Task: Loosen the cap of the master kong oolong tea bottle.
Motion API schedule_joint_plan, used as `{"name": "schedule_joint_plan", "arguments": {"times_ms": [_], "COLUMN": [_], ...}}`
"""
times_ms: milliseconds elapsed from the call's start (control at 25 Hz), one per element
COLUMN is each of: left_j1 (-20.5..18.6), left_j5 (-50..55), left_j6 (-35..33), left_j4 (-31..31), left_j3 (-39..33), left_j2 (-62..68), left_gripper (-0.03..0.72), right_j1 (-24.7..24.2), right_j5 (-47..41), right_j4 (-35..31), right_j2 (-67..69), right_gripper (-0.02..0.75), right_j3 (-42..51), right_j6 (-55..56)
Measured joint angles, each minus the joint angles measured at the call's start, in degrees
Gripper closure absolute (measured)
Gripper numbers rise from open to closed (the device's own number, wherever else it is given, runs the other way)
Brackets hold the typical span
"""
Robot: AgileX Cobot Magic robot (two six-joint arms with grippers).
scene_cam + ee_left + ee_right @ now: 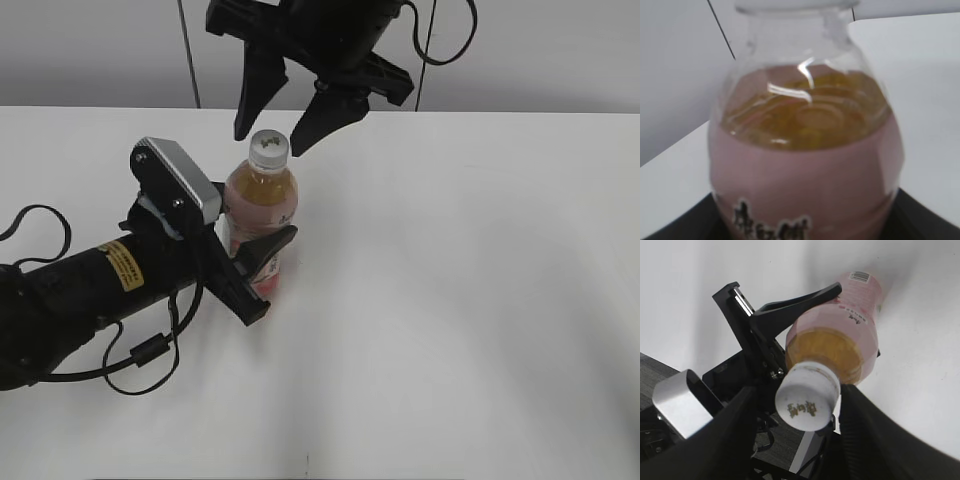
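The bottle (260,215) stands on the desk (470,300), clamped by the left pincer (255,268). The right pincer (290,115), open beside the cap (269,148), should centre over it, close squarely, then twist.

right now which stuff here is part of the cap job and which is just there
In the job:
- cap
- master kong oolong tea bottle
- left gripper, jaws clamped on the bottle
- right gripper, jaws open above the cap

Just there:
- white table
- loose black cable
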State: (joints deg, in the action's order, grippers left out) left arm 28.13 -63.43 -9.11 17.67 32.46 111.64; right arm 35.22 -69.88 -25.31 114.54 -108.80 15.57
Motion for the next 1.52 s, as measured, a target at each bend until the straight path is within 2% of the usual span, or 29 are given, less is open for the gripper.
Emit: {"name": "schedule_joint_plan", "arguments": {"times_ms": [800, 1200, 1320, 1440, 1520], "left_j1": [0.0, 0.0, 0.0, 0.0, 0.0], "left_j5": [-0.1, -0.1, -0.1, -0.1, -0.1], "left_j6": [-0.9, -0.9, -0.9, -0.9, -1.0], "left_j4": [-0.3, -0.3, -0.3, -0.6, -0.7], "left_j3": [0.0, 0.0, 0.0, 0.0, 0.0], "left_j2": [0.0, 0.0, 0.0, 0.0, 0.0], "left_gripper": [0.284, 0.284, 0.284, 0.284, 0.284], "right_j1": [0.0, 0.2, 0.5, 0.5, 0.5], "right_j5": [-0.1, -0.1, -0.1, -0.1, -0.1], "right_j4": [2.7, 0.3, 0.4, 0.8, 0.9], "right_j2": [0.0, 1.3, 1.5, 1.6, 1.6], "right_gripper": [0.341, 0.346, 0.368, 0.437, 0.442], "right_j3": [0.0, 0.0, 0.0, 0.0, 0.0], "right_j6": [0.0, 0.0, 0.0, -1.0, -2.5]}}
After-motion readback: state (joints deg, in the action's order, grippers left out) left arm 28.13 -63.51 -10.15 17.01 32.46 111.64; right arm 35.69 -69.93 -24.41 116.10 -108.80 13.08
